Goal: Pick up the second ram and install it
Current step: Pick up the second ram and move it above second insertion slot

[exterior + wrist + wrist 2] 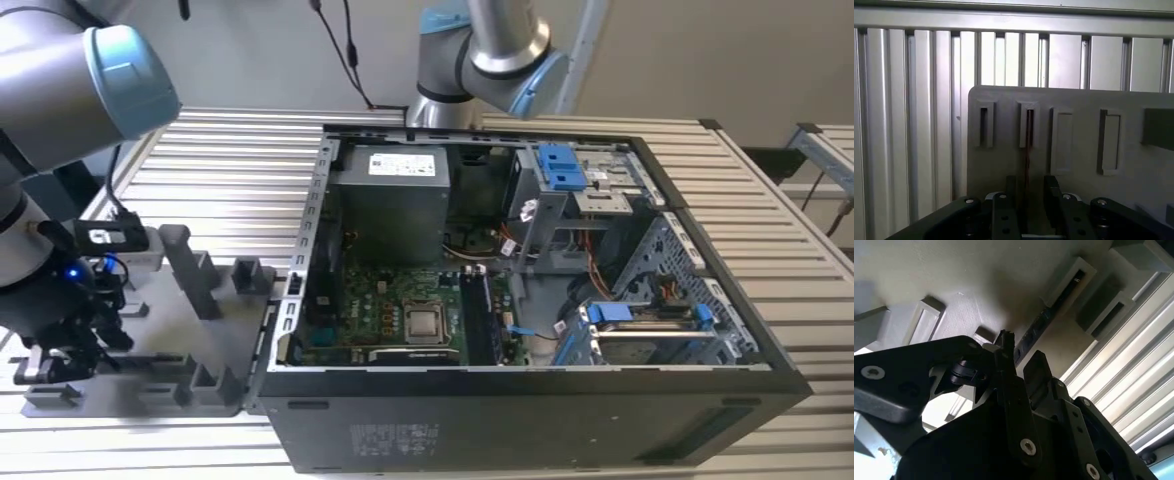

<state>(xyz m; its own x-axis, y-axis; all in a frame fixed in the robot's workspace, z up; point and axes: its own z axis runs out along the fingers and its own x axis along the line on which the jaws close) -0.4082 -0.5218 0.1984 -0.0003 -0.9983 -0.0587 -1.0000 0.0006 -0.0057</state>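
The second ram (1027, 155) is partly hidden behind the end effector (1030, 184)

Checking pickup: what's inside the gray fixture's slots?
First wrist view: one slot of the gray fixture holds the second ram edge-on; its neighbour looks empty. The ram's near end is hidden behind the gripper.

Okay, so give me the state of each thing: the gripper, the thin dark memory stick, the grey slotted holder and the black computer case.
Black gripper: open, fingers either side of the stick.
Thin dark memory stick: on edge in a holder slot, not clamped.
Grey slotted holder: neighbouring slot looks empty.
Black computer case: on its side, panel off, motherboard exposed.
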